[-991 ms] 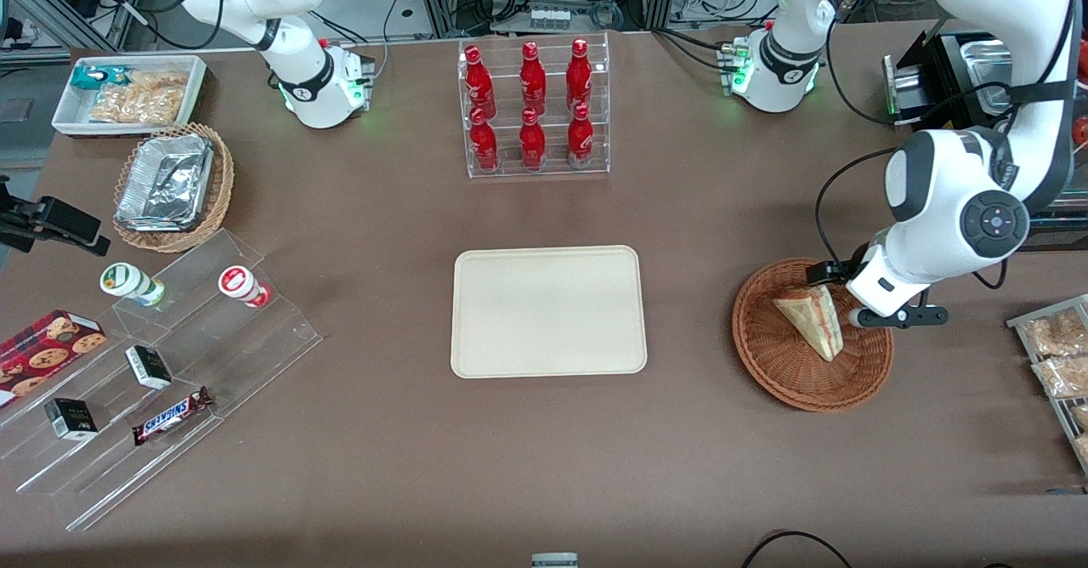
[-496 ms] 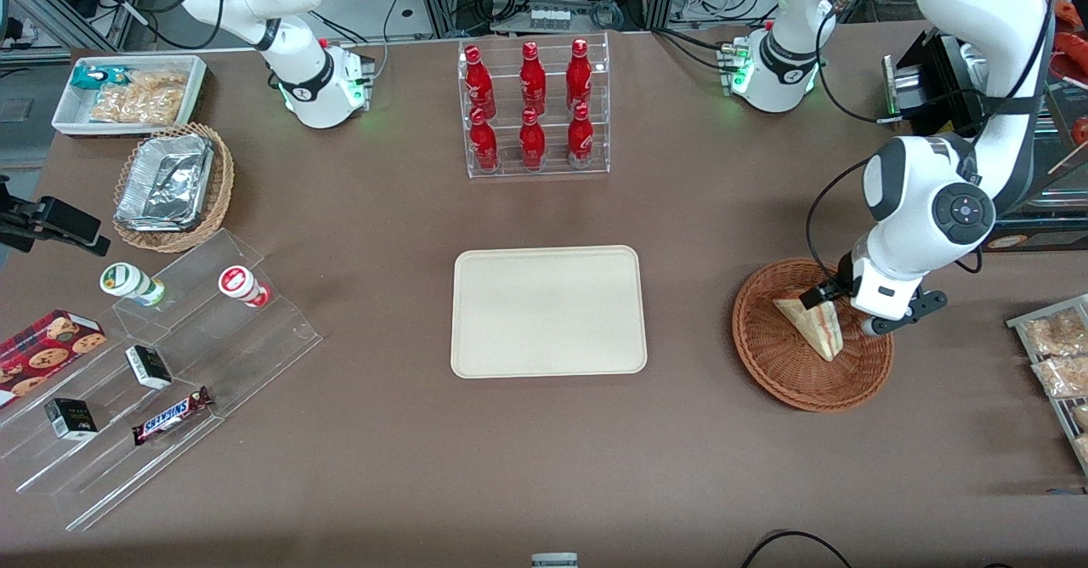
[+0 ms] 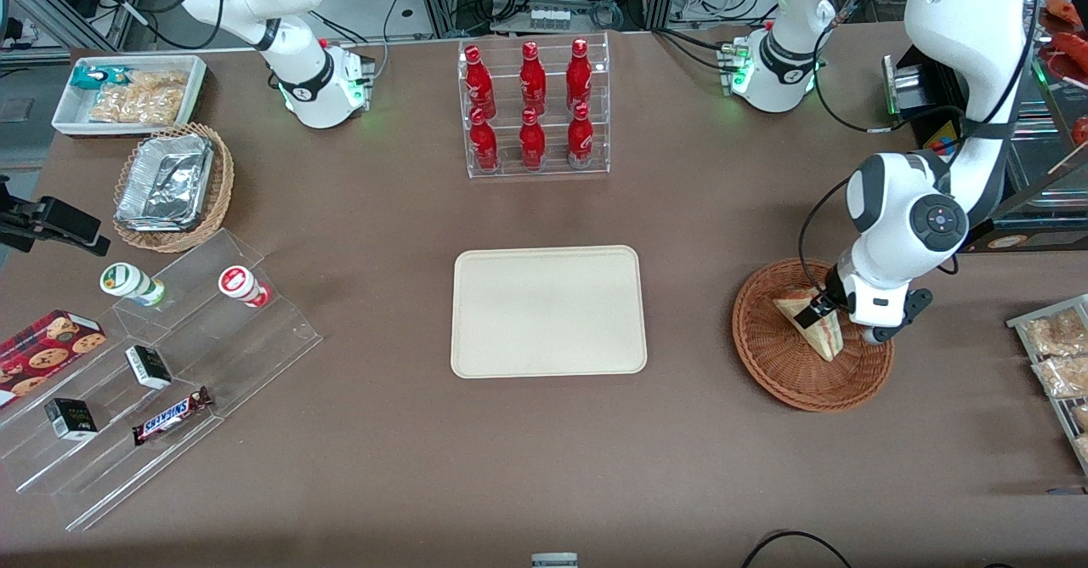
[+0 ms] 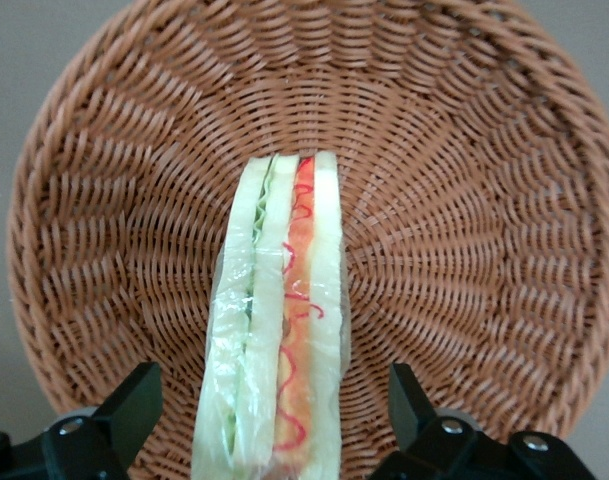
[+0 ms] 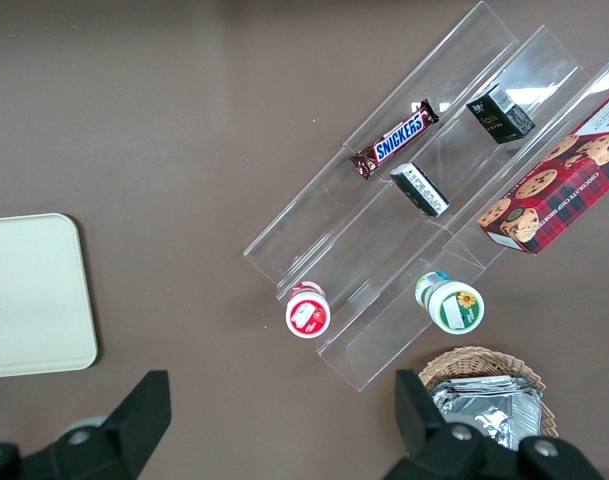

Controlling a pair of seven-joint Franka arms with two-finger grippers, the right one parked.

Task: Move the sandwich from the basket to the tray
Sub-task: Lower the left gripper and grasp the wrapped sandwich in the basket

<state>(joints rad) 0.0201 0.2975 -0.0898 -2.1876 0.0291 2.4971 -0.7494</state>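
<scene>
Stage: the pick-up is at its very start; nothing has been moved to the tray yet.

Sandwich (image 4: pixel 279 330): it lies in the basket, standing on edge with its cut side up, so the green, pink and red filling layers show between the pale bread slices. It looks wrapped in clear film.

Basket (image 3: pixel 778 377): the reddish-brown wicker bowl sits on the tabletop, well apart from the tray, toward the working arm's end. It holds only the sandwich.

Claw (image 4: pixel 274 415): it hangs low over the basket, directly above the sandwich. Its two fingers stand apart, one on each side of the wedge, with a gap between each finger and the bread. In the wrist view neither finger touches the sandwich.

Tray (image 3: pixel 548 311): the cream-beige rectangle lies flat on the tabletop in front of the rack of red bottles (image 3: pixel 533 105), nearer the front camera than the rack. Nothing rests on it.

Done so far: the claw is brought over the basket and lined up across the sandwich's thickness.

Left to do, as I judge it: lower the last bit, close on the bread faces, lift clear of the basket's rim, carry over to the tray, set down, let go.

Risk, as I judge it: the bread is soft and the film slippery, so a hard squeeze could crush it and a light one could let it slide.
</scene>
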